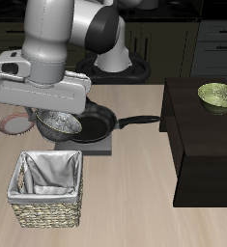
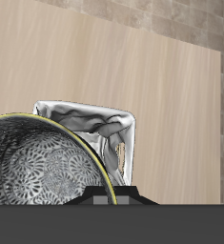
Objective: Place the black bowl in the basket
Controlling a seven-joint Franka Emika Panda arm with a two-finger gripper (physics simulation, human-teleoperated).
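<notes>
Black bowl: it hangs clear of the table, beyond the basket's back rim, and seems lifted in my grasp; in the wrist view the bowl fills the foreground.
My pincer: it looks clamped on the bowl's rim, with the fingertips showing on either side of it.
Basket: open, cloth-lined, nearer the table's front edge than the bowl.
Frying pan: just behind the basket, beside the bowl.
Doing it well: I carry the bowl level over the basket's middle, lower it past the rim, then release.
</notes>
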